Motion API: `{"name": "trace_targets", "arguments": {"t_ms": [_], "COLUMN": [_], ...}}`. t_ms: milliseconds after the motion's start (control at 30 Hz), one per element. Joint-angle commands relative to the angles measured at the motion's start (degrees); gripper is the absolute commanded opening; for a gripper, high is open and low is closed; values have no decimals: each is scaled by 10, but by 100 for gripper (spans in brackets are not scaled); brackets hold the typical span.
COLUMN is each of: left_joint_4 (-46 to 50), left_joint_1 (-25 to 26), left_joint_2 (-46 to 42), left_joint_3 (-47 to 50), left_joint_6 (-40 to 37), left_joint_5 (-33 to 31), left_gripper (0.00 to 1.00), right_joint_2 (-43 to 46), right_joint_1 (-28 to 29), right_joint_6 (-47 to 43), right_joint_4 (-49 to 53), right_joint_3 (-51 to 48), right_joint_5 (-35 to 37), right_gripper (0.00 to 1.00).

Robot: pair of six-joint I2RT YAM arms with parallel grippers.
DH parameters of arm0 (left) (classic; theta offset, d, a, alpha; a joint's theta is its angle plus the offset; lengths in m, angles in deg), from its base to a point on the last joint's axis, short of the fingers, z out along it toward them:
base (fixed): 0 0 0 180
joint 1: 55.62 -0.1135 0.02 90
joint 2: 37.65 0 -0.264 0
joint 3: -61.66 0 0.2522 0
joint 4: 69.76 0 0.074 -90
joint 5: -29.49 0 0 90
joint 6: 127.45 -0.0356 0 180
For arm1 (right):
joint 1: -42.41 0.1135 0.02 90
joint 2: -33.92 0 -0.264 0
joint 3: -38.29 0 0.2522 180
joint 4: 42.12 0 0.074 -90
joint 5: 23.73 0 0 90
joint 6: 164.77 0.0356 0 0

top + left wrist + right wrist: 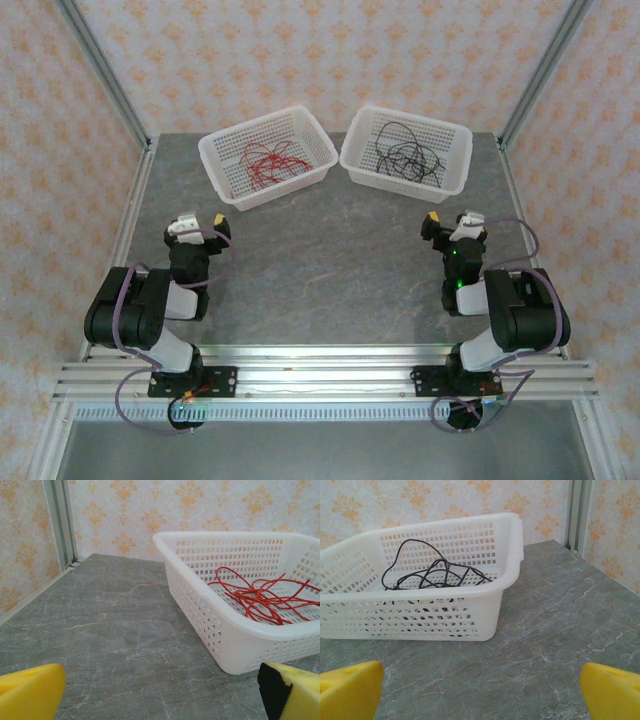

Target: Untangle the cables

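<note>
Two baskets — red cables [268, 165] in left basket [287, 188], black cables [405, 155] in right basket [400, 180] — left gripper [200, 222], right gripper [450, 220] spread

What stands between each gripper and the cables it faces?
Only basket walls. The left gripper faces the red cables across the table, with the near wall of the left basket in front; the right gripper faces the black cables behind the right basket wall. Both baskets are open on top.

Black cables [432, 575] coiled in white basket [485, 617], grey table [560, 630], right pincer [481, 694] spread wide
</note>
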Motion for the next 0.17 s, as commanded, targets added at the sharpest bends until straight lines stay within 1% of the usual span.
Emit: {"name": "trace_targets", "arguments": {"t_ms": [0,67,100,133], "left_joint_4": [4,1,-1,-1], "left_joint_1": [0,0,0,0], "left_joint_2": [-4,-4,-5,-5], "left_joint_3": [-10,-8,-8,-7], "left_joint_6": [-8,-8,-8,-9], "left_joint_5": [13,14,14,14], "left_gripper": [99,100,100,100], "right_joint_2": [-1,4,19,57], "right_joint_1": [-2,-1,6,22], "right_joint_6": [5,4,0,-6], "right_joint_4": [-3,-5,11,50], "right_joint_3": [-1,-2,1,3], "right_joint_5": [-3,-3,11,39], "right_gripper": [100,100,100,100]}}
